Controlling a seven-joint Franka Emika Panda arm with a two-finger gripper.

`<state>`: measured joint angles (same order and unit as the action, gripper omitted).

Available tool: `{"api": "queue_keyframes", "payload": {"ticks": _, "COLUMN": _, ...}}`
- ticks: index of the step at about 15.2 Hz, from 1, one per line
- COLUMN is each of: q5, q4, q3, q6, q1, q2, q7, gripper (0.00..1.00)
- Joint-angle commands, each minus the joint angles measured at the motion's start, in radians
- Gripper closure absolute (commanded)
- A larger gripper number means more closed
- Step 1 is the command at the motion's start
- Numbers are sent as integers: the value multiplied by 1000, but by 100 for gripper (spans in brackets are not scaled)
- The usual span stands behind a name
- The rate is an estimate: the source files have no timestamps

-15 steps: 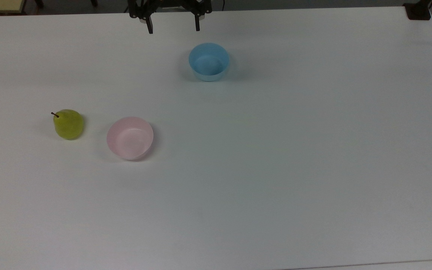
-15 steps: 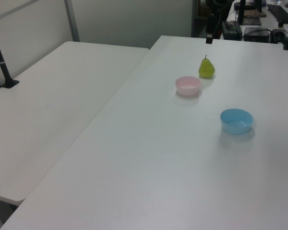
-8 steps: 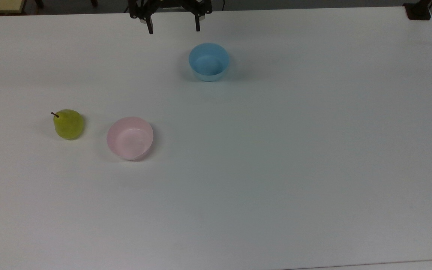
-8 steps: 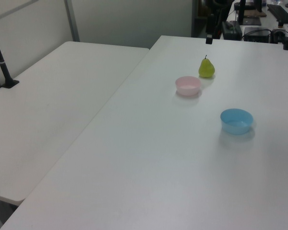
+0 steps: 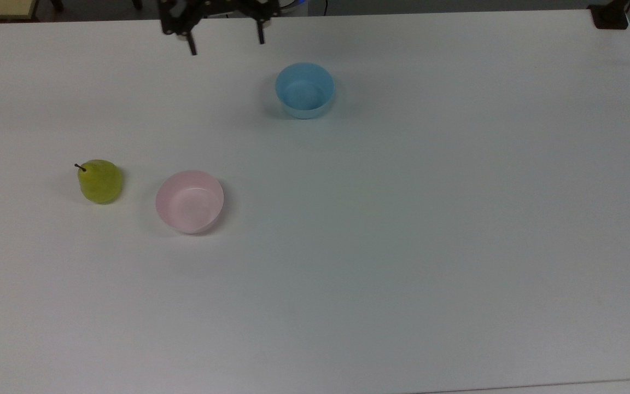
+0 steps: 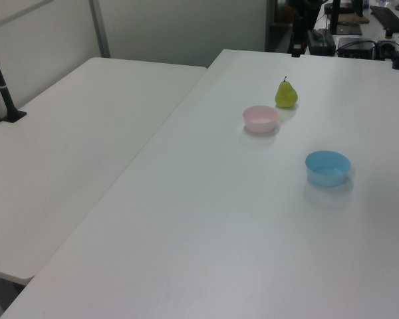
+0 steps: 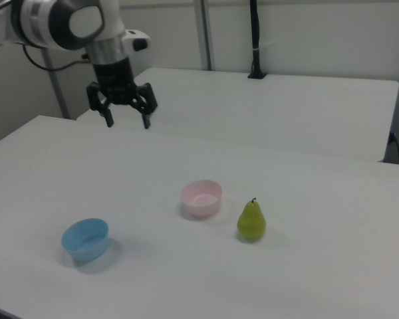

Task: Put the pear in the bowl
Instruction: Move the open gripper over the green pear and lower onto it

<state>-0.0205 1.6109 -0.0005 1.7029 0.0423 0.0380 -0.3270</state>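
The yellow-green pear (image 5: pixel 100 181) stands upright on the white table at the top view's left, its dark stem up; I also see the pear (image 7: pixel 251 220) (image 6: pixel 286 94) from both sides. Just to its right in the top view sits the pale pink bowl (image 5: pixel 190 201) (image 7: pixel 201 198) (image 6: pixel 261 119), holding nothing. My gripper (image 5: pixel 226 45) (image 7: pixel 128 121) hangs open high above the table's far edge, well away from the pear and the pink bowl, nothing between its fingers.
A light blue bowl (image 5: pixel 304 90) (image 7: pixel 86 239) (image 6: pixel 328 167) stands alone near the far edge in the top view, right of the gripper. A second white table (image 6: pixel 73 139) adjoins this one. A black post base (image 5: pixel 610 16) sits at the top view's far right corner.
The gripper has shifted toward the top view's left along the far edge, still open. The pear and both bowls have stayed put.
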Motion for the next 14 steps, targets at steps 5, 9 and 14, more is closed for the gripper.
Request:
{"api": "queue_keyframes", "payload": {"ticks": 5, "q5": 134, "q4": -72, "q3": -12, "q6": 18, "q1": 139, "q2": 129, "q7": -198, "gripper": 0}}
{"api": "queue_keyframes", "payload": {"ticks": 9, "q5": 140, "q4": -28, "q3": -50, "q6": 180, "q1": 175, "q2": 195, "q7": -104, "gripper": 0}}
{"api": "queue_keyframes", "payload": {"ticks": 14, "q5": 87, "q4": -22, "q3": -87, "q6": 315, "q1": 247, "q2": 307, "q7": 24, "gripper": 0}}
